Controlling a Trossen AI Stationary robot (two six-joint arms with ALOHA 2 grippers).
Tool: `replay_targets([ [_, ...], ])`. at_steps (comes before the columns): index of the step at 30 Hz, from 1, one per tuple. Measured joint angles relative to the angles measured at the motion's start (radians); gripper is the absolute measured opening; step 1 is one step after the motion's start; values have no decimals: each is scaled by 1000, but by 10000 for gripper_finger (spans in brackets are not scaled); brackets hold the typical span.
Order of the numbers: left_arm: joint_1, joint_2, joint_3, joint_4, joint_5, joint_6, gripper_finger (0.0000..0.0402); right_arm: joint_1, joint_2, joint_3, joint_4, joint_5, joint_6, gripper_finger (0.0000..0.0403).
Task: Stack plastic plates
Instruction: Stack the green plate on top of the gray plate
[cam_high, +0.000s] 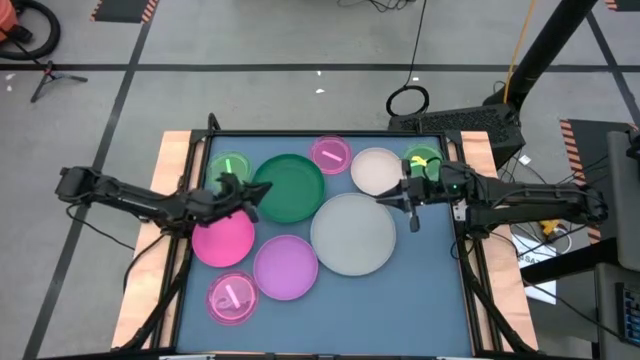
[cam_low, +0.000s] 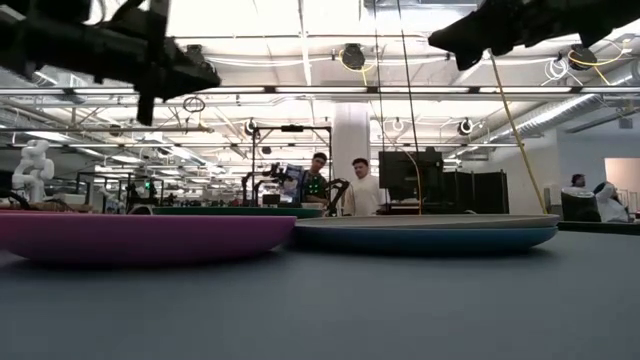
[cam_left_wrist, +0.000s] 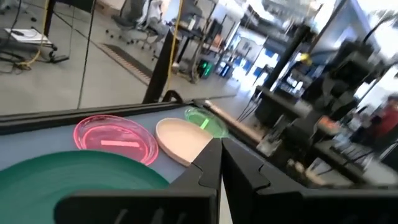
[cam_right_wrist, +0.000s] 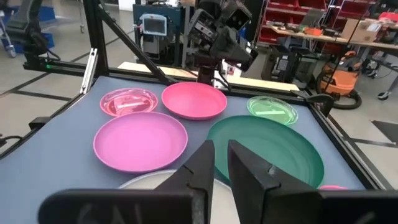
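Observation:
Nine plates lie apart, flat on their bases, on the blue mat. There is a dark green one (cam_high: 290, 187), a white-grey one (cam_high: 353, 233), a pink one (cam_high: 222, 240), a lilac one (cam_high: 286, 267) and a cream one (cam_high: 376, 170). The small translucent ones are two pink (cam_high: 331, 153) (cam_high: 232, 298) and two green (cam_high: 229, 165) (cam_high: 424, 160). My left gripper (cam_high: 252, 190) (cam_left_wrist: 219, 152) hovers shut, high over the dark green plate's left rim. My right gripper (cam_high: 395, 200) (cam_right_wrist: 221, 155) hovers shut, high between the cream plate and the white-grey plate's far right rim. Neither gripper touches anything.
The mat's near right part (cam_high: 420, 310) is bare. Black frame rails (cam_high: 190, 240) run along the table's sides. In the low view both arms hang well above the pink plate (cam_low: 140, 237) and the white-grey plate (cam_low: 425, 235). People stand in the room beyond the table (cam_low: 360, 190).

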Motion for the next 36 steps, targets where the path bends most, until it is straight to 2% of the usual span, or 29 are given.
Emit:
replay_targets([
  [3, 0, 76, 109, -168, 0, -7, 17, 0, -8, 0, -26, 0, 4, 38],
  [10, 40, 249, 409, -750, 0, -107, 17, 0, -12, 0, -82, 0, 39, 38],
  [14, 144, 322, 575, -1069, 89, -97, 17, 0, -12, 0, -122, 0, 49, 38],
  [17, 248, 365, 663, -1214, 182, -29, 17, 0, -12, 0, -134, 1, 49, 38],
  [24, 501, 440, 758, -1263, 423, 167, 17, 0, -12, 0, -174, 2, 84, 38],
  [29, 613, 479, 771, -1258, 435, 234, 17, 0, -12, 0, -279, 14, 177, 38],
  [32, 649, 500, 771, -1255, 436, 273, 17, 2, 2, -4, -354, 97, 236, 38],
  [36, 674, 516, 771, -1239, 437, 316, 17, 5, 32, -87, -377, 233, 291, 38],
])
